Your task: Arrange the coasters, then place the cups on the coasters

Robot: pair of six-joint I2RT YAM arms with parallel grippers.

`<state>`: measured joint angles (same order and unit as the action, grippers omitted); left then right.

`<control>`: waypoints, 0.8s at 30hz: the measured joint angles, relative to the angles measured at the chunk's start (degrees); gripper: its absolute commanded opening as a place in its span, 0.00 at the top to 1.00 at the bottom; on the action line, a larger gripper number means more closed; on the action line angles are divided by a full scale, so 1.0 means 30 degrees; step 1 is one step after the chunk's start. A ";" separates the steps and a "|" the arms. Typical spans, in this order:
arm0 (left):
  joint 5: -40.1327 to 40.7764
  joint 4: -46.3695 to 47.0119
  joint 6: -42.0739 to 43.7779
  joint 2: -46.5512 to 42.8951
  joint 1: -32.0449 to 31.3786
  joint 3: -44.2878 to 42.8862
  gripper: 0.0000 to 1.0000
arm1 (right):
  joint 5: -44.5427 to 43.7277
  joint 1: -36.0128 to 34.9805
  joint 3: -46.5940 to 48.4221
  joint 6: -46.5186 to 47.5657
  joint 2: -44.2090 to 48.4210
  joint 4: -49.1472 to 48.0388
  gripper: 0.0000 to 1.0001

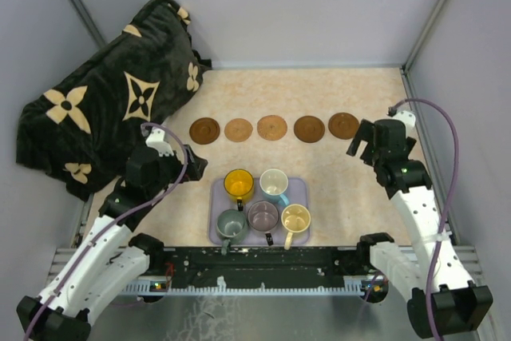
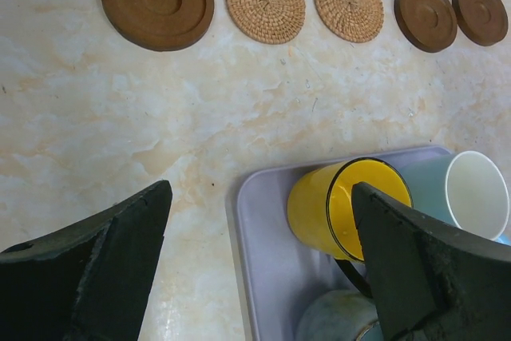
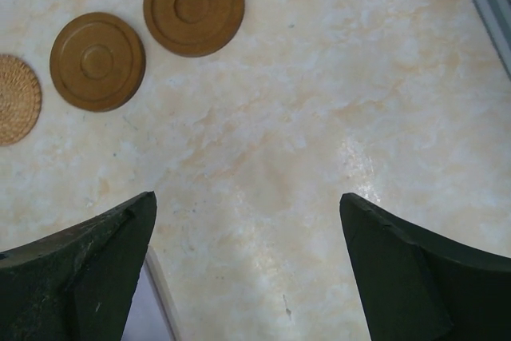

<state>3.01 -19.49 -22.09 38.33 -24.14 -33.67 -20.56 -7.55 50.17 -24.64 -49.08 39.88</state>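
Note:
Several round coasters lie in a row across the table, from a dark one (image 1: pixel 205 130) on the left to another dark one (image 1: pixel 343 125) on the right; the left wrist view shows two woven ones (image 2: pixel 265 3) between wooden ones. The cups stand on a lavender tray (image 1: pixel 217 197): yellow (image 1: pixel 239 184), light blue (image 1: pixel 274 184), grey-green (image 1: pixel 232 223), mauve (image 1: pixel 263 216), cream (image 1: pixel 295 219). My left gripper (image 1: pixel 194 167) (image 2: pixel 262 191) hangs open just left of the tray, beside the yellow cup (image 2: pixel 343 209). My right gripper (image 1: pixel 359 143) (image 3: pixel 247 197) is open over bare table, near the rightmost coasters (image 3: pixel 193 5).
A black cushion with tan flower patterns (image 1: pixel 104 109) lies at the back left, close to the left arm. Grey walls enclose the table on three sides. The tray's corner (image 3: pixel 156 309) shows beside my right gripper's left finger.

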 measured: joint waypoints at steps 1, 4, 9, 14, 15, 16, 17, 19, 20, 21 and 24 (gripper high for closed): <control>-0.0015 -0.0051 -0.0058 -0.0095 0.0000 0.0044 0.00 | 0.0510 -0.0102 0.0000 0.0087 0.0000 0.0102 0.03; -0.0044 -0.0226 -0.0262 -0.0284 0.0000 0.0306 0.00 | 0.1348 -0.0874 0.0000 0.0197 0.0182 0.0437 0.05; -0.0219 -0.0809 -0.0568 -0.0510 0.0000 0.0743 0.00 | 0.1661 -0.4787 0.0029 -0.0233 0.0743 0.1180 0.16; -0.0350 -0.0947 -0.0721 -0.0597 0.0000 0.0787 0.00 | 0.1370 -0.9449 0.0066 -0.1464 0.0401 0.1763 0.23; -0.0364 -0.0947 -0.0736 -0.0605 0.0000 0.0801 0.00 | 0.1333 -1.0185 0.0066 -0.1719 0.0262 0.1836 0.24; -0.0379 -0.0954 -0.0772 -0.0605 0.0000 0.0816 0.00 | 0.1282 -1.0783 0.0066 -0.1909 0.0131 0.1880 0.24; -0.0401 -0.0954 -0.0787 -0.0597 0.0000 0.0823 0.00 | 0.1180 -1.1482 0.0058 -0.2171 -0.0029 0.1902 0.25; -0.0510 -0.0954 -0.0801 -0.0597 0.0000 0.0831 0.00 | 0.1056 -1.2837 0.0058 -0.2550 -0.0386 0.1872 0.25; -0.0554 -0.0947 -0.0809 -0.0597 0.0000 0.0831 0.00 | 0.0998 -1.3580 0.0058 -0.2747 -0.0619 0.1843 0.25; -0.0590 -0.0954 -0.0816 -0.0597 0.0000 0.0831 0.00 | 0.0984 -1.4120 0.0044 -0.2878 -0.0845 0.1807 0.26; -0.0641 -0.0947 -0.0852 -0.0561 0.0000 0.0831 0.00 | 0.0911 -1.5475 0.0022 -0.3169 -0.1603 0.1559 0.26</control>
<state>1.08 -22.33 -24.64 36.64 -24.14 -31.18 -17.82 -53.98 50.24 -34.15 -53.89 44.56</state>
